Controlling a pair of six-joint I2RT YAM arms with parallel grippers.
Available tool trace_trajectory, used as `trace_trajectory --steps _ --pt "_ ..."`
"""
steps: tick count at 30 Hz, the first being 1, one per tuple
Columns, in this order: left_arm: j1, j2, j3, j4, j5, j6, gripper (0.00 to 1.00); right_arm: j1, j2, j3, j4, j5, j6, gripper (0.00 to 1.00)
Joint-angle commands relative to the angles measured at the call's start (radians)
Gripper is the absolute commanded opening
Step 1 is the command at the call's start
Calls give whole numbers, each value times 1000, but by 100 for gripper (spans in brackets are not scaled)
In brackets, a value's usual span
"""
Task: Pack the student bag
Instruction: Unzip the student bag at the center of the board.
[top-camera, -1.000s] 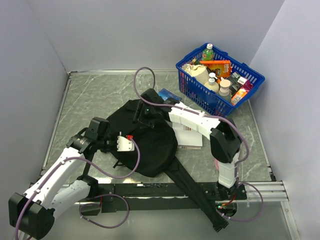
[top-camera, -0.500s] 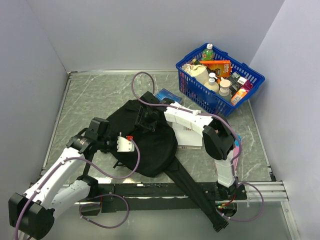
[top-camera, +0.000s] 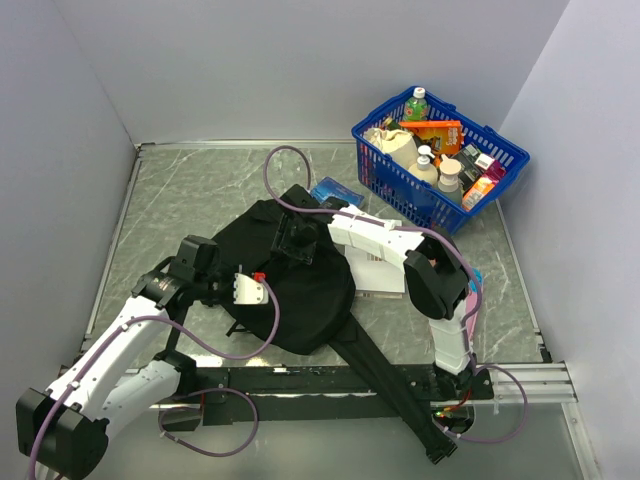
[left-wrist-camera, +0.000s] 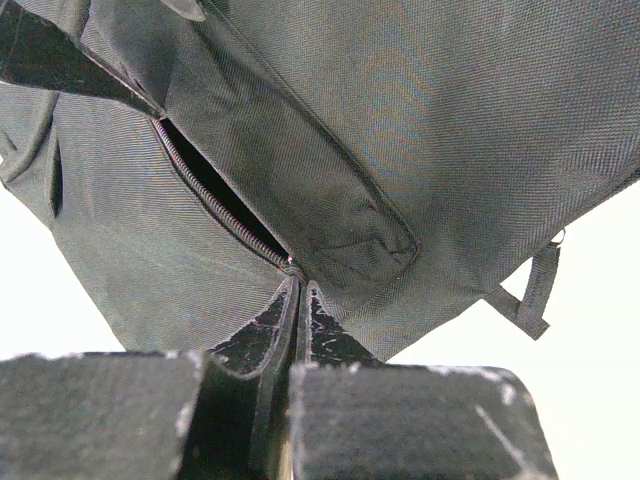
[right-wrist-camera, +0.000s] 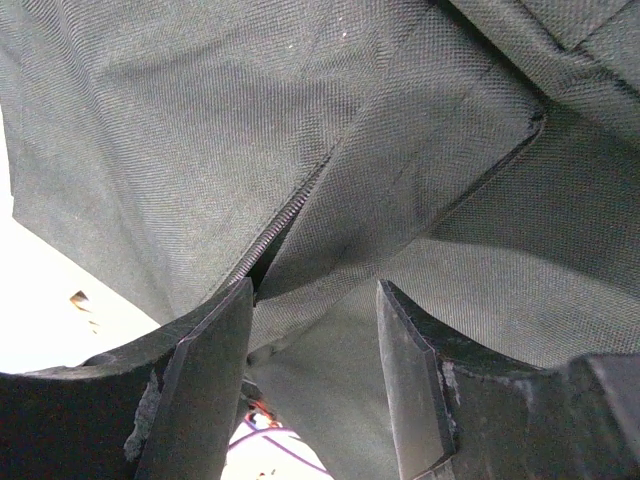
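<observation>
- Your right gripper (top-camera: 300, 243) has drawn in over the student bag (top-camera: 315, 295), jaws spread beside the zip opening (right-wrist-camera: 280, 225), likely to widen it
- Left gripper (left-wrist-camera: 299, 292) stays pinched on the zip end; the bag lies on the table (top-camera: 200, 200), nothing packed yet

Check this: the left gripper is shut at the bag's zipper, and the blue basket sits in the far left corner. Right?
Not quite: the blue basket sits in the far right corner, as the top external view shows. The rest holds.
</observation>
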Motion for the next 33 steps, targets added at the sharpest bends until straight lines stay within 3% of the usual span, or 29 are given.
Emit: trace_trajectory --steps 1,4,8,16,21,26,31,33 --pt "-10 -14 9 -6 48 8 2 -10 33 64 -26 21 7 59" --pt "-10 -11 15 -7 44 4 3 -10 40 30 -21 4 0 56" --pt "-9 -11 12 -6 38 7 2 -10 0 -59 15 9 -3 41" --pt "-10 -1 12 5 25 -2 3 -9 -62 -195 54 15 -3 38" --pt "-10 6 23 103 7 -112 36 -7 -56 -238 92 7 -2 33" --pt "-10 51 75 290 -18 -429 59 -9 -43 -258 129 1 3 31" --pt "-18 121 115 385 -1 -625 64 -9 -59 -297 166 4 13 31" --pt "-44 121 68 437 -13 -636 67 -9 -66 -312 180 4 15 31"
